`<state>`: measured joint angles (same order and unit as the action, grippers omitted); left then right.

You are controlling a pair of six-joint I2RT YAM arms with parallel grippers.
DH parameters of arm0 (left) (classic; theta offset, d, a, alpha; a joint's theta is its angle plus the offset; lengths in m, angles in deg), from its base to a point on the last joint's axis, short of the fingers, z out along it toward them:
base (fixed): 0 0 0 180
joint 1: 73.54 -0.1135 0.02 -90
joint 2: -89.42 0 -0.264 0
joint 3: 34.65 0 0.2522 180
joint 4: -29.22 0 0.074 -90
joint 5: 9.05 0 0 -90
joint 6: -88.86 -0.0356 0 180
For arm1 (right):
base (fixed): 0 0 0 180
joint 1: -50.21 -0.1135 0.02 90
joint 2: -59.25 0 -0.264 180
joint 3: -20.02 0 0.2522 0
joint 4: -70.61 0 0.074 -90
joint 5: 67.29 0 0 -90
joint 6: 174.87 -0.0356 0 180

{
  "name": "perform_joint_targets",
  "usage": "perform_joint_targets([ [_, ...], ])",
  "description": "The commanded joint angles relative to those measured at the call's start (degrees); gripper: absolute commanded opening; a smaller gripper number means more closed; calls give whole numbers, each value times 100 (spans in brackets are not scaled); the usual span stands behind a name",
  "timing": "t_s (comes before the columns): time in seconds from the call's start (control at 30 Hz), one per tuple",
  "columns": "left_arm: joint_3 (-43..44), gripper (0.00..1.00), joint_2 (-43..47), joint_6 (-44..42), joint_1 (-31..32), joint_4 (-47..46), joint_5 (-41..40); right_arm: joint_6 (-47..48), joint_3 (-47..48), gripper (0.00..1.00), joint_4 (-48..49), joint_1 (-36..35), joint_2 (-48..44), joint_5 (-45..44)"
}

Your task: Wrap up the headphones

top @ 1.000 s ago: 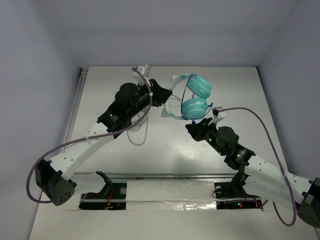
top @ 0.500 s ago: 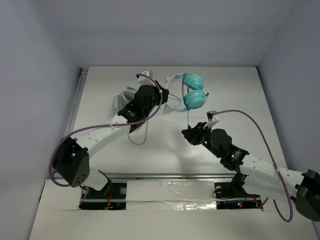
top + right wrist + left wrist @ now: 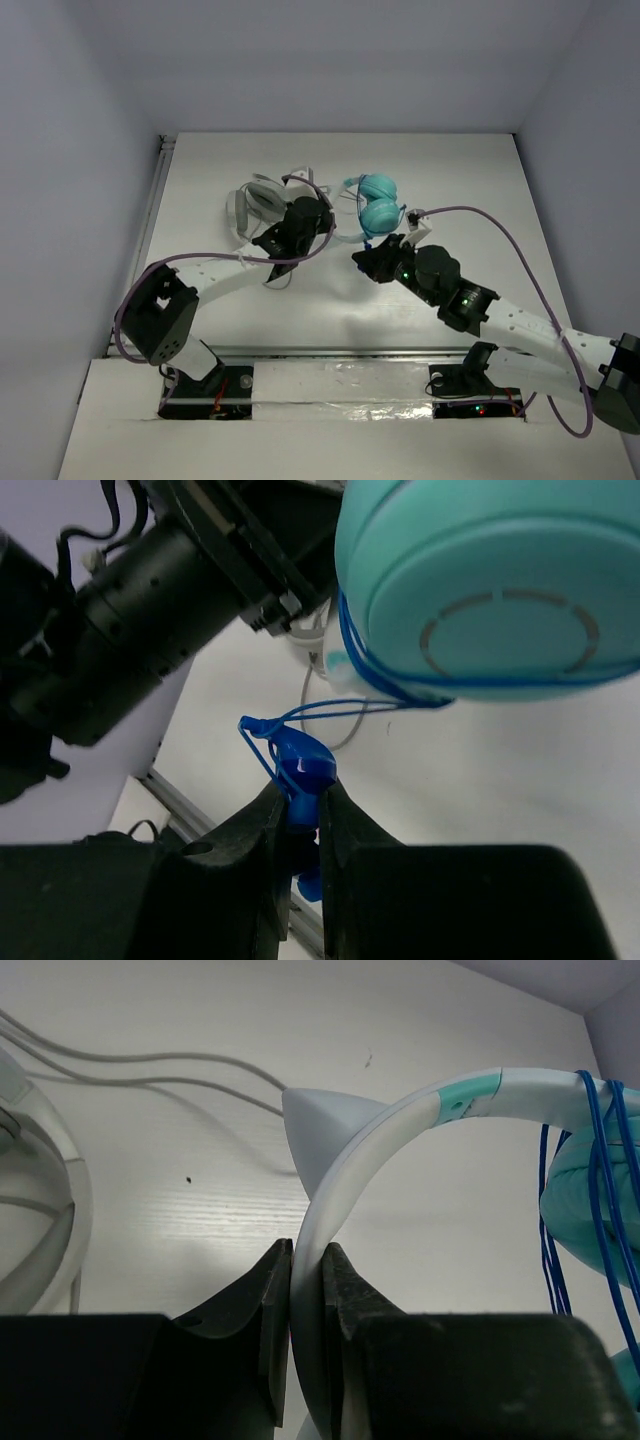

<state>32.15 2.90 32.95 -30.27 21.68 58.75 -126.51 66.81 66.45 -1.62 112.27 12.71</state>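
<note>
Leftmost, lying flat on the table [image 3: 450, 180]: a pale second headset [image 3: 258, 200], thin grey leads [image 3: 150, 1060] trailing off to the right. Just right of it, left gripper [image 3: 306, 1255] pinched tight on the headphones [image 3: 378, 205] by their white headband [image 3: 340, 1170], holding them raised off the tabletop near the middle, towards the back. Blue cord [image 3: 598, 1160] wound in several turns around the two teal ear cups [image 3: 490, 590]. Further right and nearer the bases, right gripper [image 3: 300, 792] clamped on the blue plug [image 3: 303, 763] at the cord's end, just below the cups, with a short slack loop running up to them.
</note>
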Motion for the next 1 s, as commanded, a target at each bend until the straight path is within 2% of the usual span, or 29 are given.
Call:
perform_joint_targets([
  [0.0,-162,0,188,-86,286,-718,-680,-711,238,0,638,-116,-2,-1],
  [0.2,-531,0,267,-25,831,-884,-953,-1556,159,0,1385,-116,332,-634],
  [0.47,-768,0,381,230,1061,-911,-865,-2285,-95,2,1693,-116,368,-1723],
  [0.67,-778,0,408,195,1167,-946,-1102,-2672,-298,3,1729,-116,490,-1988],
  [0.97,-452,0,303,-508,1448,-744,-1963,-3060,-403,6,1676,-116,403,-2208],
])
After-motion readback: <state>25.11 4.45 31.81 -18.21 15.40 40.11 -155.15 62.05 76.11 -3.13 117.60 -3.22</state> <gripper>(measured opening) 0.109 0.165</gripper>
